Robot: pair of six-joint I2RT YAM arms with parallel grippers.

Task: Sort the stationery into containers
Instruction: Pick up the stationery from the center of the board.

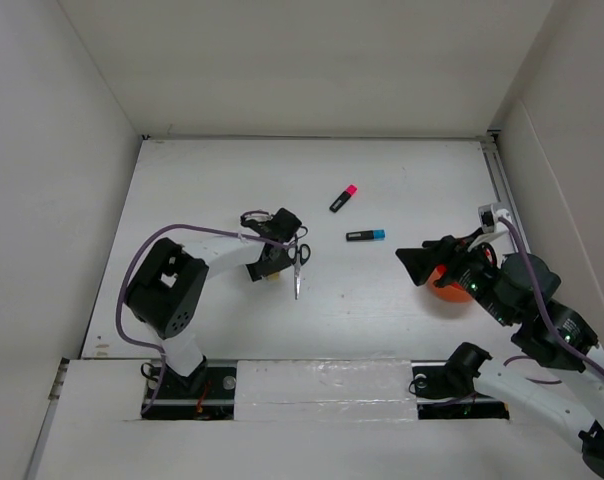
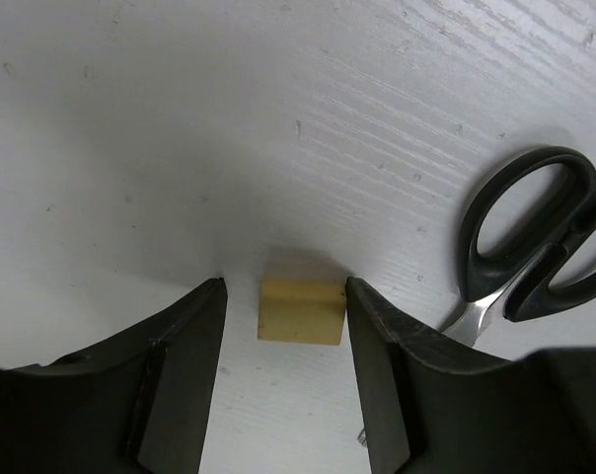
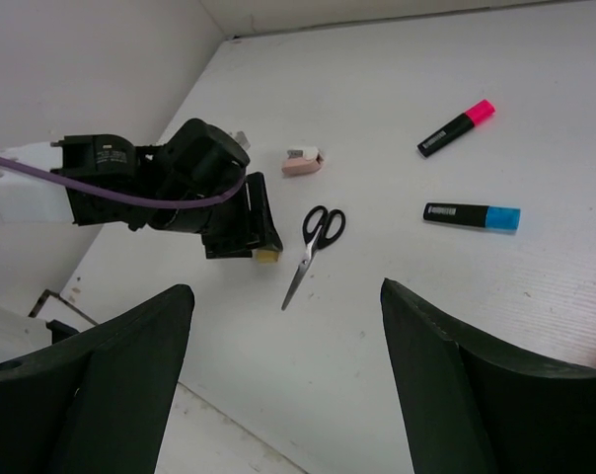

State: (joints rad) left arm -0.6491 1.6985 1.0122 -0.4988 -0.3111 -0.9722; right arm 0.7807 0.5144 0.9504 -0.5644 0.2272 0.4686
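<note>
Yellow eraser (image 2: 299,312): pale yellow, plain. Scissors (image 2: 535,237): black handles, silver blades. Pink-capped marker (image 1: 343,198) and blue-capped marker (image 1: 365,235): black bodies. Pink-white eraser (image 3: 303,163). Tub (image 1: 445,292): orange. Table (image 1: 232,180): white.

Left gripper (image 3: 259,242) sits at a small yellow eraser (image 3: 266,257), just beside black-handled scissors (image 3: 313,247); pink-capped marker (image 3: 457,127) and blue-capped marker (image 3: 473,214) lie farther off.

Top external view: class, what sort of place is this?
Probably a robotics lab test cell: white table walled by plain panels, a left arm and right arm bolted on, scissors laid out.
</note>
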